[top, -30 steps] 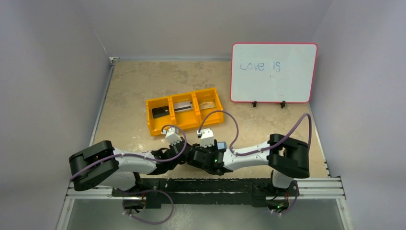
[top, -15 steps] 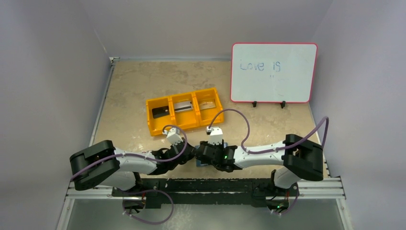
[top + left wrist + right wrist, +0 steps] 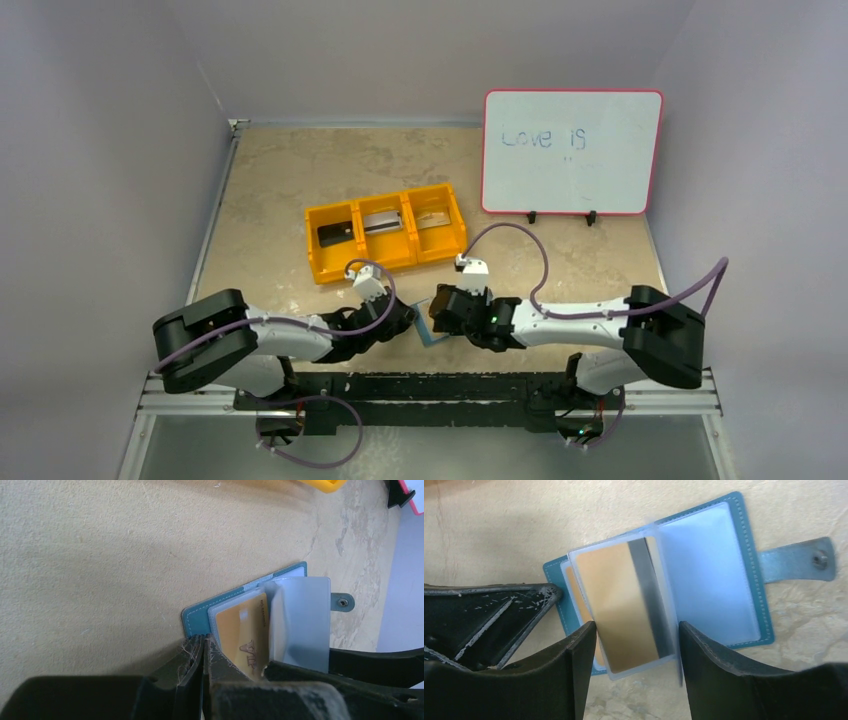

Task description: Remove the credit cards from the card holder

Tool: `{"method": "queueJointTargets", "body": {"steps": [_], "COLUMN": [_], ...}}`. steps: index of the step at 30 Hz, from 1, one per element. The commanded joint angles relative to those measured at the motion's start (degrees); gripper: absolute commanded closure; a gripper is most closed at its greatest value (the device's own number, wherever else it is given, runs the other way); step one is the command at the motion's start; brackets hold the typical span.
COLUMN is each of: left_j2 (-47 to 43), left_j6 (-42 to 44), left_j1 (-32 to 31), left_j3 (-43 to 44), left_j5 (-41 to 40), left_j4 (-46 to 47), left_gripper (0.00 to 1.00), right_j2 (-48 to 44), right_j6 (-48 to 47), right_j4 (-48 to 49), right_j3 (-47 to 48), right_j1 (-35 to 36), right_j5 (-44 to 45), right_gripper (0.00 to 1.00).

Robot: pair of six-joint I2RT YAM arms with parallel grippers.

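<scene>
Currently, near edge of the tabletop [image 3: 300, 170], mid-span: card holder [image 3: 711, 580], lying open.

- My left fingers [image 3: 191, 667]: pressed together, tips at its cover corner.
- My right fingers [image 3: 579, 665]: spread, straddling the gold card [image 3: 616, 605]; its long axis runs straight away from them.
- Snap tab [image 3: 799, 560]: points crosswise to that axis.

Teal card holder [image 3: 710, 580], gold credit card [image 3: 616, 605]
</scene>
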Motion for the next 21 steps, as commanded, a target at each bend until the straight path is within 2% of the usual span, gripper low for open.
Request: {"method": "queueJointTargets", "body": {"steps": [1,3,7,14,21], "left_j2": [2.6,2.8,2.8,3.1,2.8], "left_j6": [2.6,2.7,2.8,3.4,3.6], "left_j1": [0.1,0.1,0.1,0.1,0.1], "left_j3": [-0.3,-0.2,0.0,1.0,1.3], "left_j5": [-1.2,-1.1,-1.0,-0.9,-1.0], "left_j4": [-7.4,-7.4,-7.6,-7.9,-8.5], "left_gripper": [1.0,1.0,1.0,1.0,1.0], "right_j2": [-4.5,-6.0,-8.1,-10.9,-14.1], "right_j6": [1.2,1.1,3.5,5.2,3.8], "right_j4": [-1.9,-0.8,-4.7,-8.3,-9.2], "right_j3": [-3.2,-4.5,-5.1,-4.4,-4.8], "right_j1": [-2.2,-3.0,-4.4,-6.5,-7.9], "right_j5": [1.2,0.4,1.9,3.9,4.6], "right_gripper": [0.37,0.37,0.36,0.28,0.27]}}
